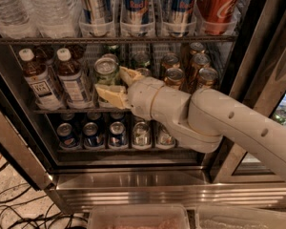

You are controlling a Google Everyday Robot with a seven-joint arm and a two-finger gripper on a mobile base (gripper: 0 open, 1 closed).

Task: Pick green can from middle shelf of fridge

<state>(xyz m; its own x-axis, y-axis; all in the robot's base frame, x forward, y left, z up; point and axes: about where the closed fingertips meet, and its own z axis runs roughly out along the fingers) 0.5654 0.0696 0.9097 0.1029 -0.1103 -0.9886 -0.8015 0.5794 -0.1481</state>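
Note:
The green can [105,71] is held lifted off the middle shelf [52,110] of the fridge [133,181], its silver top facing me. My gripper [110,81] is closed at the can. One cream finger [127,74] is at the can's right and the other [109,94] lies low across its front. The lower part of the can is hidden behind the fingers. The fingers hold it. My pale arm [214,118] reaches in from the right.
Two tea bottles [40,82] stand left of the green can. Gold-bronze cans [200,73] stand to its right. Blue and silver cans [93,133] fill the lower shelf. Tall cans, a red can [220,4] and water bottles are above. Plastic bins [138,218] and cables [14,209] lie below.

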